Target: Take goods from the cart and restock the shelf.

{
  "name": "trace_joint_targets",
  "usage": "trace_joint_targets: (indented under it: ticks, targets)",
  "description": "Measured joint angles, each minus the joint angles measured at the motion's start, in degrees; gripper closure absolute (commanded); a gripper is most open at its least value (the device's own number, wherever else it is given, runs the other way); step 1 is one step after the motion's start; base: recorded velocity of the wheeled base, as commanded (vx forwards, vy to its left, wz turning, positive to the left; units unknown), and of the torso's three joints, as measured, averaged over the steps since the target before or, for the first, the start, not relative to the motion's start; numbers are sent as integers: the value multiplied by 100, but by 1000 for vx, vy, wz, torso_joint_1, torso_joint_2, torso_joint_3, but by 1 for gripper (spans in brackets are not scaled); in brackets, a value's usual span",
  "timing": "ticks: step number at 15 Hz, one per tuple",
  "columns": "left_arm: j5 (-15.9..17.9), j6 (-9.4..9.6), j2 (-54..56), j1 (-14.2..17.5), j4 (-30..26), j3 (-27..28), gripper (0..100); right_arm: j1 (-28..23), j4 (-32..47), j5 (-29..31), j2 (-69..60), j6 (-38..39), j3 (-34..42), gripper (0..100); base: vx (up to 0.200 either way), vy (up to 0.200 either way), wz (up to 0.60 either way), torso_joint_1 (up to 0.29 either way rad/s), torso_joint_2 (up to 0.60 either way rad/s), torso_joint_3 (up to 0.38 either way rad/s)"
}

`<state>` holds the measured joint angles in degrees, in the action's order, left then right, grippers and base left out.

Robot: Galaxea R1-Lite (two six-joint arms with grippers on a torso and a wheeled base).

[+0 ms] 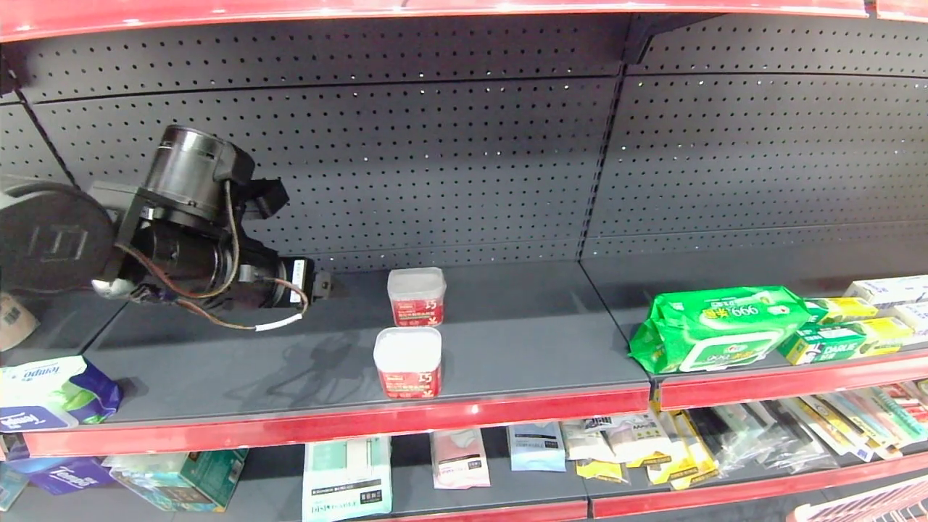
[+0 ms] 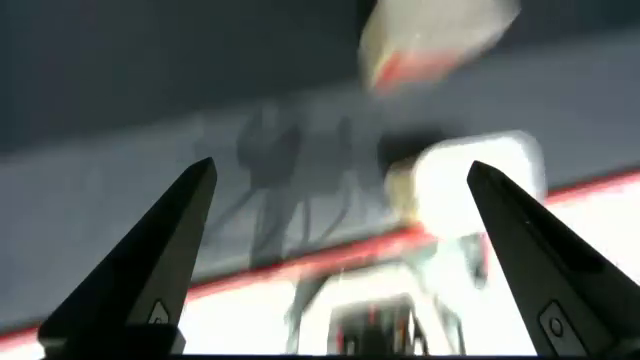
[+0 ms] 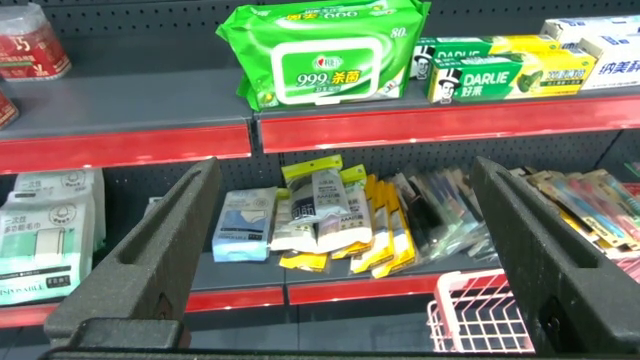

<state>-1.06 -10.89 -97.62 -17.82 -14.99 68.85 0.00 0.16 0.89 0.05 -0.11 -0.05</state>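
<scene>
Already two tubs [image 1: 407,361] stood on the shelf [image 1: 507,341] just beyond the left gripper [image 2: 340,168], spread and empty, with much room apparently left to fill.

The grey shelf [image 1: 507,341] bears a rear tub [image 1: 416,296], a front tub [image 1: 407,361], a green wipes pack [image 1: 718,326] and boxes [image 1: 826,342].

A: Items bearing print?
B: Green wipes pack [image 3: 320,55]: large front label with numerals. Green-yellow boxes [image 3: 495,72]: bold lettering along the sides. Front tub [image 1: 407,362], rear tub [image 1: 416,296]: red label each.
A: Others?
B: White pouches [image 3: 45,240]: print too small to read.
</scene>
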Motion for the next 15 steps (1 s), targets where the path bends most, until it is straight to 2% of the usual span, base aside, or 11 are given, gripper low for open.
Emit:
trace_joint_targets:
  ticks: [15]
  targets:
    - [40,0,-1053,-85,173,306,0,0,-2,0,2,-11,-2,0,0,0,0,0,0,0]
